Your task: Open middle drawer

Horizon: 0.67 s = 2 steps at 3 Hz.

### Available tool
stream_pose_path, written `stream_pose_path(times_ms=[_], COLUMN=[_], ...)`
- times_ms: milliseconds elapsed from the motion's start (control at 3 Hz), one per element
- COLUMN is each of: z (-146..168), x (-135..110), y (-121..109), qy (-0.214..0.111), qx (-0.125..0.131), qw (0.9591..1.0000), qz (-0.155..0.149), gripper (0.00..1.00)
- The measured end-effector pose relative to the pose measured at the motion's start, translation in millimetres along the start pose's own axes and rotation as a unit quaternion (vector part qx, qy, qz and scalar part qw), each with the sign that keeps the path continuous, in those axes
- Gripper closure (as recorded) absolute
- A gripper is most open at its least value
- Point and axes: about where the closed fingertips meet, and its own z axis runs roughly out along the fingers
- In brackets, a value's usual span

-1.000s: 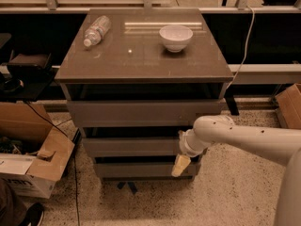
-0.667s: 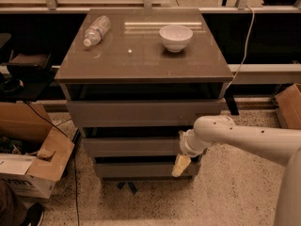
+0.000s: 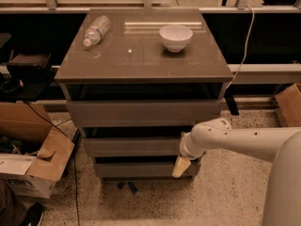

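Observation:
The grey-brown cabinet (image 3: 141, 60) has three drawer fronts stacked below its top. The middle drawer (image 3: 131, 146) is the plain, handleless second panel, with a dark gap above it. The taller uppermost front (image 3: 141, 113) juts out further than it, and the lowest front (image 3: 136, 169) sits below. None of the middle drawer's interior shows. My gripper (image 3: 180, 166) hangs at the right end of the drawers, at the height of the lowest front and just under the middle drawer's right corner. My white arm (image 3: 235, 140) reaches in from the right.
A plastic bottle (image 3: 96, 29) lies on the cabinet top at the back left, with a white bowl (image 3: 175, 36) at the back right. An open cardboard box (image 3: 33, 168) stands on the floor to the left. Another box (image 3: 289, 105) is at the right, and a cable (image 3: 244, 41) hangs behind.

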Motion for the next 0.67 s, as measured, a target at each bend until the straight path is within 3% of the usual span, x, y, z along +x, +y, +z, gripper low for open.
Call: stream_pose_path(times_ms=[667], z=[29.2], x=[1.9], y=[-27.4], qy=[-0.026], qx=[0.013], qw=[0.9994], qz=[0.022], gripper=[0.00])
